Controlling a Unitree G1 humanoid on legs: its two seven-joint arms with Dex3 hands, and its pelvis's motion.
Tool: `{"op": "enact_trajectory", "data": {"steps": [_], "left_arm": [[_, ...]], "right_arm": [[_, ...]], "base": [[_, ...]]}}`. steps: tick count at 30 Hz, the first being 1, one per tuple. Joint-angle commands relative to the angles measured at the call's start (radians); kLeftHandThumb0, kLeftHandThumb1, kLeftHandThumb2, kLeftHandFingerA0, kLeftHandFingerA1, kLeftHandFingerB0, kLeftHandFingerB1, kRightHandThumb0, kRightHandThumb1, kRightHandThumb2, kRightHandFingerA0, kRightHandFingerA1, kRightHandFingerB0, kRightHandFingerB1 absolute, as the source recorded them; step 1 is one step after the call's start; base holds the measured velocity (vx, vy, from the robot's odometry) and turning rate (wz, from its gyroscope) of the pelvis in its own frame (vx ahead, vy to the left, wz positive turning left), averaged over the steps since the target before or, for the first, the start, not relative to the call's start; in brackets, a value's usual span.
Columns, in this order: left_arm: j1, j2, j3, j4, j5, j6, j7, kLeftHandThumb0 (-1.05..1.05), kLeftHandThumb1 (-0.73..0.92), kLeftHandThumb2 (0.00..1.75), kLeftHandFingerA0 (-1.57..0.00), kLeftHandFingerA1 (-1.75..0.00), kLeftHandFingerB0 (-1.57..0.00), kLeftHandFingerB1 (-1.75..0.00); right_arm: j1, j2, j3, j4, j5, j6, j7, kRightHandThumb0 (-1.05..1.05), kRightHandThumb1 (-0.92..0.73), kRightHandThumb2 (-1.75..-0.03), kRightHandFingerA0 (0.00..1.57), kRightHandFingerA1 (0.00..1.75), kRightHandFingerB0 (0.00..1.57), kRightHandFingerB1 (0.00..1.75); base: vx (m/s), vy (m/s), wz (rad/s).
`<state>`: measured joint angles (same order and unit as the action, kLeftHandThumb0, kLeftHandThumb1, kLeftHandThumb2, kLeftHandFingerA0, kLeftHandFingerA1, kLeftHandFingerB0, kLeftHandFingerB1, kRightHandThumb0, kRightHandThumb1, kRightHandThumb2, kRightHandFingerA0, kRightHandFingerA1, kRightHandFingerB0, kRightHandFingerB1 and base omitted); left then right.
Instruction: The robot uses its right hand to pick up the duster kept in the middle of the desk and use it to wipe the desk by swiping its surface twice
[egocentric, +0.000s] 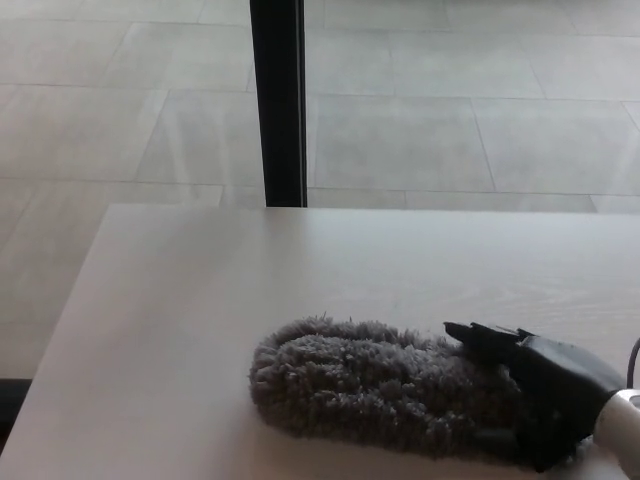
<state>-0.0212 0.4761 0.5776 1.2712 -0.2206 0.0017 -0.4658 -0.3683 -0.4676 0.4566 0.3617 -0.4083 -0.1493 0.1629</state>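
Head view shows a fluffy grey microfibre duster (385, 390) lying flat near the front edge of a pale wooden worktop (200, 300), with the black right robot hand (535, 390) resting over its right end, fingers (480, 335) spread across the pile and not yet closed on anything. Its head looks light, soft and squashy, so it would give under a squeeze. A firm hold is likelier on the stiff handle, hidden under the robot hand.

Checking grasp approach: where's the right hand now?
In the head view, the right hand is at the lower right of the desk, over the handle end of the grey duster.
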Motion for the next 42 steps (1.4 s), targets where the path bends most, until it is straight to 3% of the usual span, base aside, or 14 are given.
{"op": "enact_trajectory", "data": {"steps": [1, 3, 4, 5, 10, 13, 15, 17, 19, 24, 39, 40, 41, 42], "left_arm": [[-0.012, 0.063, -0.011, 0.014, -0.011, 0.006, -0.027, -0.85, 0.61, 0.97, -0.28, -0.6, -0.15, -0.48], [-0.013, 0.066, -0.012, 0.011, -0.012, 0.005, -0.034, -0.82, 0.59, 0.98, -0.27, -0.61, -0.13, -0.47], [-0.015, 0.067, -0.014, 0.012, -0.009, 0.002, -0.029, -0.79, 0.74, 0.62, -0.32, -0.57, -0.21, -0.38], [-0.015, 0.067, -0.012, 0.012, -0.011, 0.002, -0.033, -0.84, 0.59, 0.97, -0.3, -0.62, -0.16, -0.48], [-0.019, 0.07, -0.013, 0.011, -0.01, 0.007, -0.024, -0.78, 0.72, 0.62, -0.33, -0.56, -0.23, -0.37], [-0.021, 0.069, -0.009, 0.012, -0.015, 0.011, -0.024, -0.75, 0.72, 0.62, -0.32, -0.56, -0.25, -0.37], [-0.021, 0.068, -0.007, 0.014, -0.017, 0.011, -0.024, -0.75, 0.72, 0.62, -0.32, -0.56, -0.25, -0.37], [-0.017, 0.066, -0.006, 0.01, -0.019, 0.008, -0.02, -0.75, 0.71, 0.61, -0.35, -0.58, -0.27, -0.38], [-0.018, 0.064, -0.005, 0.008, -0.021, 0.001, -0.018, -0.72, 0.71, 0.61, -0.33, -0.59, -0.27, -0.39], [-0.022, 0.056, 0.0, 0.011, -0.025, -0.008, -0.004, -0.69, 0.72, 0.62, -0.39, -0.56, -0.32, -0.39], [-0.027, 0.054, -0.002, 0.005, -0.022, -0.029, 0.0, -0.62, 0.79, 0.65, -0.34, -0.58, -0.38, -0.42], [-0.028, 0.054, -0.006, 0.002, -0.019, -0.031, 0.001, -0.62, 0.79, 0.65, -0.35, -0.58, -0.4, -0.42], [-0.029, 0.053, -0.009, 0.003, -0.016, -0.034, -0.003, -0.6, 0.82, 0.64, -0.33, -0.58, -0.39, -0.42], [-0.031, 0.052, -0.007, 0.001, -0.019, -0.031, -0.006, -0.59, 0.84, 0.66, -0.34, -0.58, -0.38, -0.42]], "right_arm": [[-0.043, -0.079, 0.181, 0.043, -0.348, 0.009, -0.024, -0.85, -0.49, -0.84, 0.0, 0.11, 0.1, 0.08], [-0.044, -0.08, 0.2, 0.053, -0.367, 0.017, -0.032, -0.84, -0.49, -0.84, 0.0, 0.12, 0.1, 0.09], [-0.04, -0.075, 0.215, 0.076, -0.376, 0.016, -0.056, -0.83, -0.47, -0.84, 0.0, 0.13, 0.04, 0.12], [-0.037, -0.072, 0.223, 0.083, -0.379, 0.028, -0.056, -0.79, -0.44, -0.83, 0.0, 0.17, 0.03, 0.17], [-0.041, -0.08, 0.268, 0.106, -0.424, 0.077, -0.038, -0.83, -0.43, -0.73, 0.0, 0.0, 0.03, 0.11], [-0.046, -0.083, 0.28, 0.134, -0.434, 0.077, -0.075, -0.53, -0.47, -0.71, 0.08, 0.57, 0.05, 0.24], [-0.05, -0.083, 0.281, 0.154, -0.432, 0.063, -0.107, -0.53, -0.47, -0.71, 0.08, 0.57, 0.05, 0.24], [-0.048, -0.088, 0.24, 0.216, -0.351, -0.093, -0.207, -0.39, -0.6, -0.76, 0.75, 1.29, 0.24, 0.45], [-0.053, -0.093, 0.231, 0.268, -0.358, -0.183, -0.337, -0.24, -0.85, -0.7, 0.82, 1.6, 0.59, 0.64], [-0.042, -0.068, 0.245, 0.36, -0.43, -0.346, -0.752, -0.21, -0.68, -0.96, 0.82, 1.71, 0.65, 1.39], [0.009, 0.042, 0.258, 0.442, -0.423, -0.329, -0.923, -0.23, -0.67, -0.75, 1.02, 1.71, 0.7, 1.18], [0.012, 0.047, 0.266, 0.442, -0.433, -0.323, -0.935, -0.32, -0.57, -1.02, 1.16, 1.31, 0.78, 1.02], [0.009, 0.047, 0.284, 0.442, -0.463, -0.303, -0.966, -0.26, -0.69, -0.72, 0.86, 1.75, 0.66, 1.34], [0.003, 0.047, 0.303, 0.445, -0.489, -0.296, -0.99, -0.26, -0.67, -0.72, 0.87, 1.75, 0.69, 1.3]], "base": [[0.0, 0.0, 0.0], [0.0, 0.0, 0.0], [0.0, 0.0, 0.0], [0.0, 0.0, 0.0], [0.0, 0.0, 0.0], [0.0, 0.0, 0.0], [0.0, 0.0, 0.0], [0.0, 0.0, 0.0], [0.0, 0.0, 0.0], [0.0, 0.0, 0.0], [0.0, 0.0, 0.0], [0.0, 0.0, 0.0], [0.0, 0.0, 0.0], [0.0, 0.0, 0.0]]}}
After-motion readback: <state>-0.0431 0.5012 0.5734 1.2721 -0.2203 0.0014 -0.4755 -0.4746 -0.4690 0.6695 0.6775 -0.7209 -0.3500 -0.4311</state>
